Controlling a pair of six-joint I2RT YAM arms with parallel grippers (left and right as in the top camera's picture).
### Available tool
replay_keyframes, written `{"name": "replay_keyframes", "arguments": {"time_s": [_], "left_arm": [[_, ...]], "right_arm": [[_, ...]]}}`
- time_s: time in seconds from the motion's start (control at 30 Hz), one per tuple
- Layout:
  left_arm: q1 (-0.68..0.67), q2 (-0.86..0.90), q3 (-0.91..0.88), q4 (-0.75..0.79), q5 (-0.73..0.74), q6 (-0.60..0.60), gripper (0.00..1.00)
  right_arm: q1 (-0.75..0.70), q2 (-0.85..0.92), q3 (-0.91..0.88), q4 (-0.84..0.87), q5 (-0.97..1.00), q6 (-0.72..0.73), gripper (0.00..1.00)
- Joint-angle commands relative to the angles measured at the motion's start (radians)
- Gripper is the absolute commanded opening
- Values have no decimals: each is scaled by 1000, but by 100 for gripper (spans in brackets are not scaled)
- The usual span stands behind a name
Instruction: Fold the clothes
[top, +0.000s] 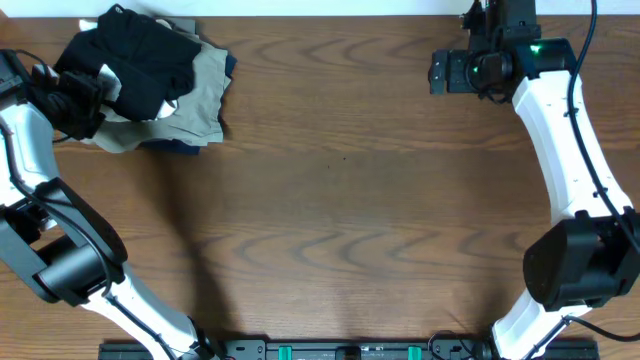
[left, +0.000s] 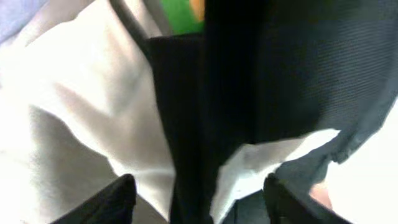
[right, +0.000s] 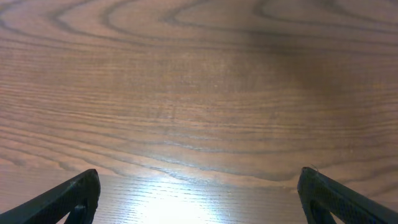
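Observation:
The black T-shirt (top: 145, 55) lies crumpled on top of a pile of clothes at the table's far left corner. My left gripper (top: 88, 92) is at the pile's left edge. In the left wrist view its fingers (left: 196, 205) are open, with a strip of black fabric (left: 186, 124) and a white piece of cloth (left: 249, 168) between them. A cream garment (left: 68, 106) with a green tag (left: 180, 12) lies beside it. My right gripper (top: 440, 72) hovers open and empty over bare wood at the far right; its fingers (right: 199, 199) are spread wide.
Khaki-grey folded garments (top: 200, 95) and a dark blue one (top: 185, 147) lie under the black shirt. The wooden table (top: 340, 200) stretches between the arms. The arm bases stand at the front edge.

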Motion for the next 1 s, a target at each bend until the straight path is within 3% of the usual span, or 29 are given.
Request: {"name": "replay_keyframes", "arguments": {"time_s": [0.0, 0.07, 0.23, 0.37, 0.67, 0.83, 0.97], "left_arm": [[11, -95, 22, 5, 30, 59, 84], [17, -158, 25, 3, 29, 109, 100], [6, -311, 24, 28, 19, 277, 98], [-64, -338, 24, 116, -37, 414, 98], [-275, -148, 23, 496, -344, 748, 98], [-307, 2, 23, 655, -522, 815, 98], [-297, 109, 23, 683, -567, 828, 98]], "right_arm": [[10, 23, -7, 2, -1, -13, 99], [10, 23, -7, 2, -1, -14, 99], [10, 23, -7, 12, -1, -14, 99], [10, 23, -7, 40, -2, -13, 99], [10, 24, -7, 40, -4, -14, 99], [10, 24, -7, 32, -4, -14, 99], [11, 24, -7, 32, -4, -13, 99]]}}
